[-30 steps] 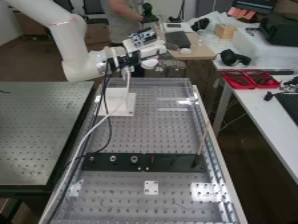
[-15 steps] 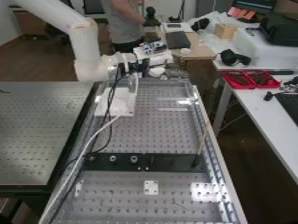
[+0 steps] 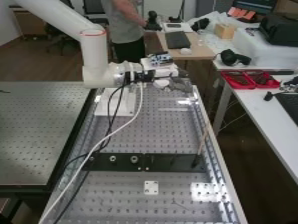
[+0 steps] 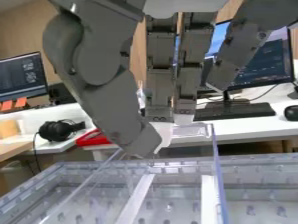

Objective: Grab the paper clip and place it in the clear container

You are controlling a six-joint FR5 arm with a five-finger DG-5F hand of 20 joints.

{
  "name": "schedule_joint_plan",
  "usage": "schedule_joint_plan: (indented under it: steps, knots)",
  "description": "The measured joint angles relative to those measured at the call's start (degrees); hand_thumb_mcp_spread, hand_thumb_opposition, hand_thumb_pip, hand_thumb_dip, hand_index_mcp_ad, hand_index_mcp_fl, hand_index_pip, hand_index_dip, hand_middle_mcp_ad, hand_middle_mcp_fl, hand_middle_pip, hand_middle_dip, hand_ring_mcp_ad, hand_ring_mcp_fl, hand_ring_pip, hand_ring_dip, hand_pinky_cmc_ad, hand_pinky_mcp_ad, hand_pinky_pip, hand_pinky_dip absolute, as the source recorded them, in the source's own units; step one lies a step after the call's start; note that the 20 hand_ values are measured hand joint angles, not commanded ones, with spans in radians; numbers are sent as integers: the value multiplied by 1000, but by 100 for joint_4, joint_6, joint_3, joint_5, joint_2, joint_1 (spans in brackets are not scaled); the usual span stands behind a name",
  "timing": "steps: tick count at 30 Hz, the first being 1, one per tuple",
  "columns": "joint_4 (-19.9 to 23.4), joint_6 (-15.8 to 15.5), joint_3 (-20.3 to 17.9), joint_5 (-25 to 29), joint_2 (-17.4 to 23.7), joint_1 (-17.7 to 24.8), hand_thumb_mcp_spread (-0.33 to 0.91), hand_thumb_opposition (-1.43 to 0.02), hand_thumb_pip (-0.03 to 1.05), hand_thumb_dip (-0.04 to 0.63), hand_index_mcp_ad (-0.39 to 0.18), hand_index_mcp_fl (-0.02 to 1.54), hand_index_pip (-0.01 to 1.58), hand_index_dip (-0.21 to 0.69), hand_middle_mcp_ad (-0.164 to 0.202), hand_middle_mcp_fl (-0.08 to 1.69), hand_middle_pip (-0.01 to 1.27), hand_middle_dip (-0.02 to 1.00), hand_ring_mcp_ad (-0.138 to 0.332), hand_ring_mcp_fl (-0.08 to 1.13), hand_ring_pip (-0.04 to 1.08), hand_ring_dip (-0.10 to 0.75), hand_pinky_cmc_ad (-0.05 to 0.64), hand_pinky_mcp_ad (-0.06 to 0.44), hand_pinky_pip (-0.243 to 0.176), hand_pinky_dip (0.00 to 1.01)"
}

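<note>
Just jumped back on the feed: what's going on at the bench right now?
The white robot arm has its hand over the far end of the perforated bench, by the clear walls of a container. It looks like the paper clip job is under way, though whether the clip has been picked up, I can't tell.

In the high view, the hand is blurred; the edge cuts off the arm.

The clear container, with thin, straight-edged walls, is at the perforated bench, white strips visible through it.
</note>
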Motion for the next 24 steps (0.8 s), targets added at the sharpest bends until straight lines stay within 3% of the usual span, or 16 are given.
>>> schedule_joint_plan:
  steps: [10,12,15,19,22,24]
  knots:
    - [-215,-49,106,86,-129,-19,656,-1065,724,284,-188,328,326,-187,30,815,881,717,31,572,255,503,527,260,106,190]
    - [-424,-68,167,81,-155,-17,646,-1058,728,284,-188,291,323,-187,30,805,867,719,33,543,257,506,527,260,106,190]
    - [-608,-76,196,48,-164,-19,627,-1012,731,288,-188,175,358,-187,26,628,791,705,35,447,265,492,527,257,101,190]
    - [-543,-71,112,-1,-104,-31,548,-923,768,288,-188,89,405,-188,24,641,712,661,37,330,298,459,520,257,96,209]
    - [-511,-41,58,-16,-50,-58,520,-899,799,290,-188,73,422,-187,28,534,691,620,49,288,316,426,511,257,51,244]
    - [-480,12,13,-14,11,-81,503,-874,799,290,-188,58,433,-188,28,480,679,609,58,236,323,407,515,251,47,262]
